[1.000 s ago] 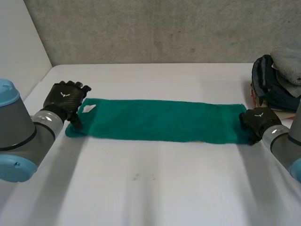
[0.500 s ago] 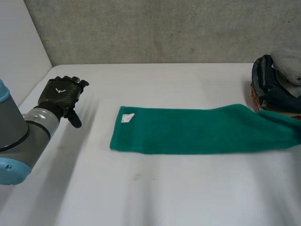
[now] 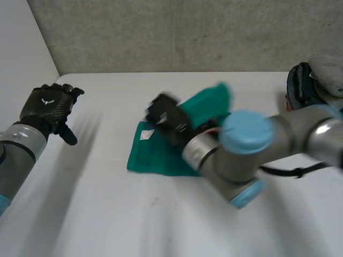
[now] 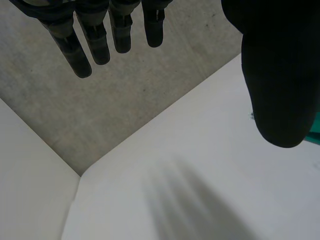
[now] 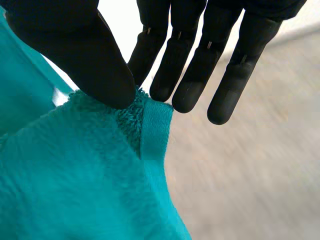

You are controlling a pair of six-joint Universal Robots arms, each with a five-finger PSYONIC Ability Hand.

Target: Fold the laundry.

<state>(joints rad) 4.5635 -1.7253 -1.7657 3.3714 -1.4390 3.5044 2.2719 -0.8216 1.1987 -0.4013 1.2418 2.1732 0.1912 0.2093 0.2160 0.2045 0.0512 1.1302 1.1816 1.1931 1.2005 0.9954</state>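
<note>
A green towel (image 3: 153, 156) lies on the white table (image 3: 161, 225), its left end flat with a white label (image 3: 146, 134) showing. My right hand (image 3: 166, 119) hangs above that end and is shut on the towel's other end, which trails up behind it as a raised fold (image 3: 209, 101). Seen from the right wrist, the thumb of my right hand (image 5: 70, 45) pinches a hemmed corner of the towel (image 5: 75, 175) against the fingers. My left hand (image 3: 47, 104) hovers open near the table's left edge, apart from the towel; its fingers (image 4: 82, 45) are straight.
A pile of dark blue and grey laundry (image 3: 313, 85) sits at the table's right edge. A grey wall (image 3: 171, 32) runs behind the table and a white side wall (image 3: 21, 53) stands at the left. My right arm (image 3: 246, 144) stretches across the table's middle.
My right arm has swept left across the table, carrying the towel's right end over toward its left end. My left hand has drawn back left, away from the towel.
</note>
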